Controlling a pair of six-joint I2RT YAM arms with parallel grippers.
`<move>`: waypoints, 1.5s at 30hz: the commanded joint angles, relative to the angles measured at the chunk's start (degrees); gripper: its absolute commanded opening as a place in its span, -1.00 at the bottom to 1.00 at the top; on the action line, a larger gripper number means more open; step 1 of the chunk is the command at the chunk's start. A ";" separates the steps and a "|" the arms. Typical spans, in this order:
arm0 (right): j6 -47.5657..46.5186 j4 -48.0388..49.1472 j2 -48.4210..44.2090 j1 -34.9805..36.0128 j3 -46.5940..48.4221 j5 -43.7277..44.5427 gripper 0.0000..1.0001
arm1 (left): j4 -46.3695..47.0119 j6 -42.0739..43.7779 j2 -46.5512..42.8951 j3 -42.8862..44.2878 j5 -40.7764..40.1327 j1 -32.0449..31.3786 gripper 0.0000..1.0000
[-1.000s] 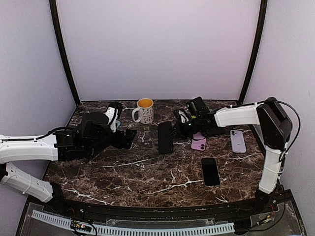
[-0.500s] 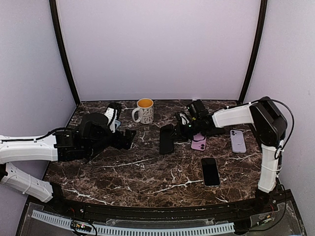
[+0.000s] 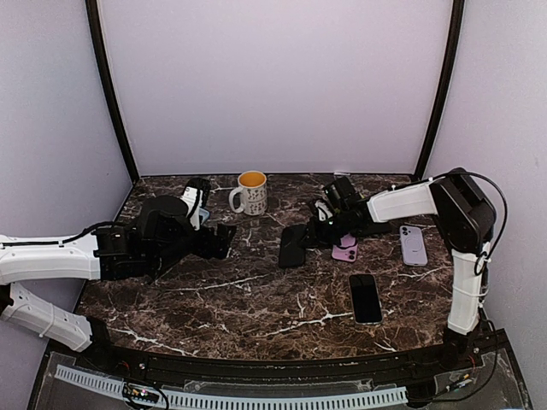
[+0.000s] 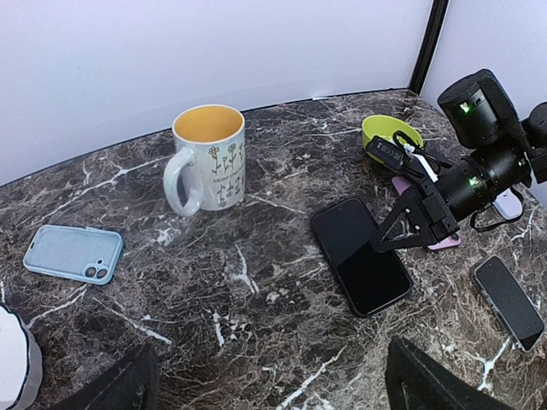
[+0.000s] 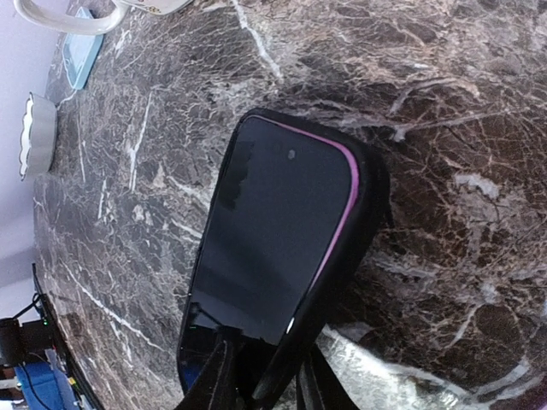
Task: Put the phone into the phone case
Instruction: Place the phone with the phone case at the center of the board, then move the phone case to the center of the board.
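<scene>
A dark marble table [image 3: 256, 299] is seen, with a mug [image 4: 209, 158] set toward its back. The left arm [image 3: 51, 256] is stretched out to the mug's near left, and the left gripper [image 4: 273, 384] is spread wide with nothing between its fingers. The right arm [image 3: 402, 202] is extended from the mug's right. A white scalloped dish [image 5: 38, 132] and a light blue case [image 4: 73, 254] are placed left of the mug, and a green bowl [image 4: 391, 132] to its right. Further right, a pink case [image 3: 345, 251] is partly covered by the right arm. A lilac phone [image 3: 414, 245] is laid beyond it, and a bare black phone [image 3: 365, 297] well to the near right.

The phone [image 5: 273, 248] is found right of the mug and nearer the arm bases, screen up, seated in a black case [image 5: 363, 196], with bare marble between. Its long axis is run far to near, the camera-dot end nearer the mug. The long edge turned away from the mug is straddled by the right gripper [image 5: 269, 380], fingers slightly apart; whether it is pinched cannot be told
</scene>
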 commanded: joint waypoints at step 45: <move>-19.92 -19.38 -23.00 2.47 -2.83 27.83 0.11 | -27.18 10.11 52.47 45.88 24.34 37.11 0.24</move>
